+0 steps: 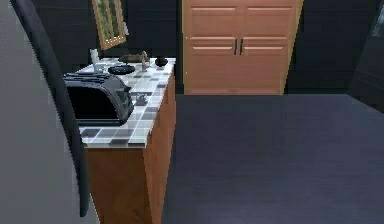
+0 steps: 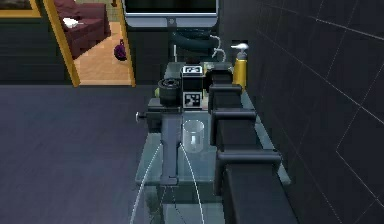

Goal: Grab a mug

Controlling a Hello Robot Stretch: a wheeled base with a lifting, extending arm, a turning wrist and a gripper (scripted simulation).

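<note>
A pale, glassy cup, judged a light, rigid, slippery, breakable mug best taken around its body, is seen beside the arm, near the gripper, whose load cannot be told.

You're looking at a pale, see-through cup shape, probably the mug. It stands upright, mouth up, near the middle of the arm side view. You can't tell what surface carries it.
</note>
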